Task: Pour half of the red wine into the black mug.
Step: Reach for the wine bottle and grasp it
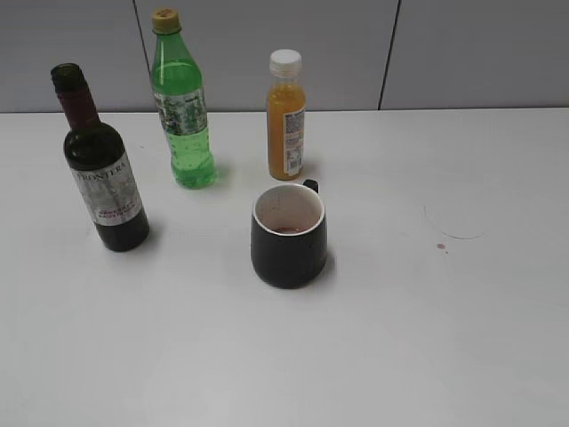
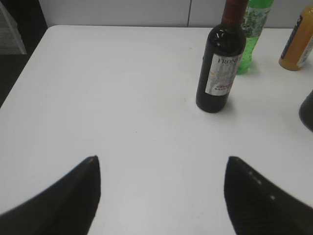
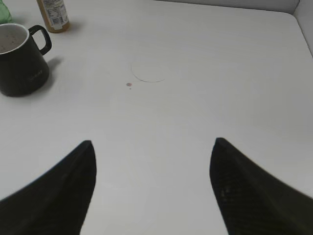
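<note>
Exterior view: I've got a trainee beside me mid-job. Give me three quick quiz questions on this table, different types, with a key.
1. True or false: the wine bottle has its cap off.
2. Which stands nearest the black mug? A) wine bottle B) green bottle C) juice bottle
3. Fill in: both end effectors, left and right, are ____ and hold nothing.

Key: 1 true, the neck is open at the top. 2 C, it stands just behind the mug's handle. 3 open.
</note>
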